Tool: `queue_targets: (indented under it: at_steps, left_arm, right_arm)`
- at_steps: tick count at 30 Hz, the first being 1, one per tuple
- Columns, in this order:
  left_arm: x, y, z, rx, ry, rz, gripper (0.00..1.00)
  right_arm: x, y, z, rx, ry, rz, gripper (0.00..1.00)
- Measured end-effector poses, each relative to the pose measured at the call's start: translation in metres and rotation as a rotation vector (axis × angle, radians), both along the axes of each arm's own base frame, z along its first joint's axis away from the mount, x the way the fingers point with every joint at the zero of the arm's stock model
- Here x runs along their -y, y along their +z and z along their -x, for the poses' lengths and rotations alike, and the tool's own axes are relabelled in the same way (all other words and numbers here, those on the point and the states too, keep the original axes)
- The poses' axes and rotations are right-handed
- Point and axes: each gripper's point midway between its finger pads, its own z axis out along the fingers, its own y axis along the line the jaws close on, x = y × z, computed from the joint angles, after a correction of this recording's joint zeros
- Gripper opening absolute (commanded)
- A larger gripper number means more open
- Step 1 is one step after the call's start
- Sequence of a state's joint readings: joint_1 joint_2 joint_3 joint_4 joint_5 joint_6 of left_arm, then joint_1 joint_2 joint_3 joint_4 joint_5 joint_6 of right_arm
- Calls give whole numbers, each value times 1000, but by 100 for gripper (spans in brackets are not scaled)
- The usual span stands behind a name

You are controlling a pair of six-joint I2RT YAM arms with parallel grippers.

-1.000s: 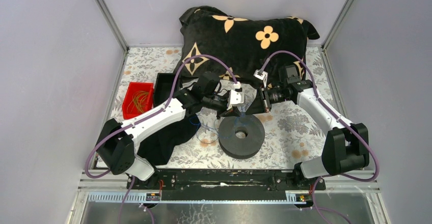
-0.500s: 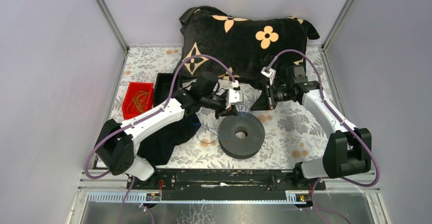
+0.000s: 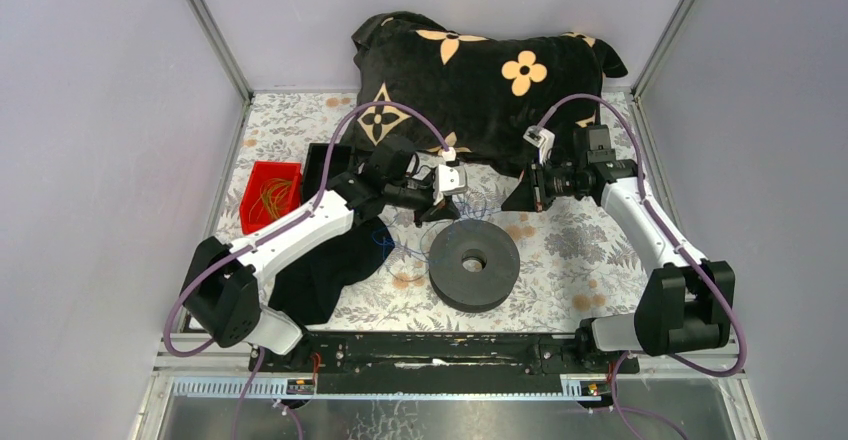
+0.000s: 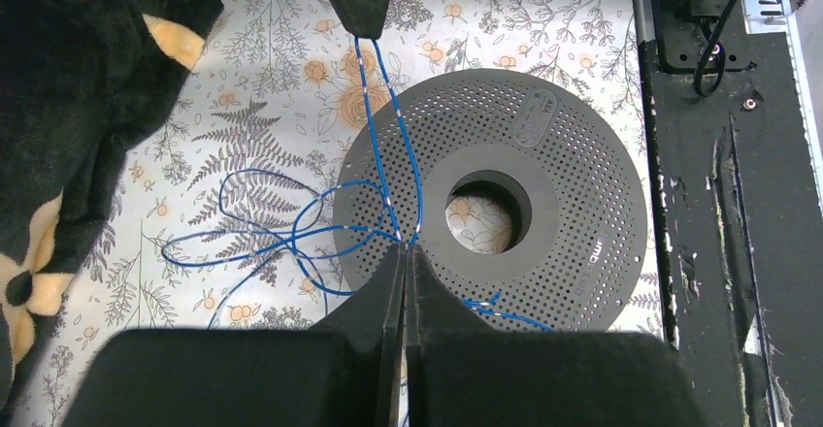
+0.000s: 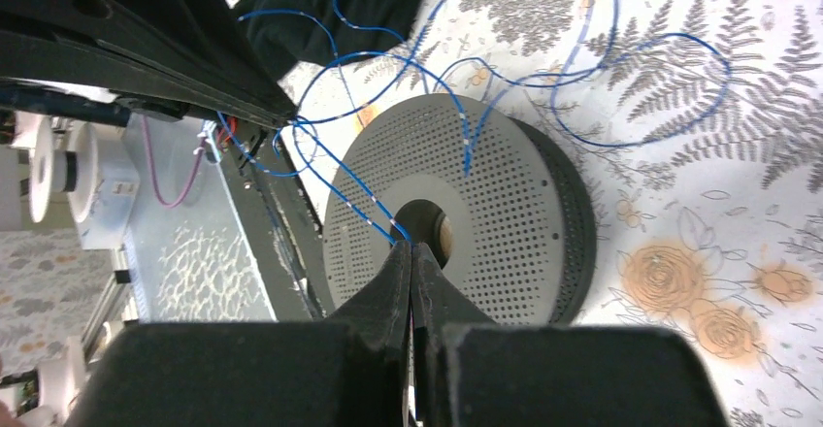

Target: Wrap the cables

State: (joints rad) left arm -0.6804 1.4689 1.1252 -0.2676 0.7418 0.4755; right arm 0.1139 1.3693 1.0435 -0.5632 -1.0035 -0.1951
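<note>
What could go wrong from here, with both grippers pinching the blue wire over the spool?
1. The cables lie in loose, crossing loops beside the spool. Pulling them in may tighten them into a knot.
2. The left gripper and right gripper are each shut on the fine wire at the very fingertips, so it could slip out under tension.
3. The strands run across the spool's flat top face, not around its side, so they may snag there.
</note>
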Motion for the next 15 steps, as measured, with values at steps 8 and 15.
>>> queue_targets:
  at_steps: [8,15]
  left_arm:
    - [-4,-1,-3,-8,15,1,0]
    - [-4,0,-3,-11,11,4,0]
  right_arm:
    - [6,3,-4,56,-16,37,0]
    - [9,6,-2,82,3,54,0]
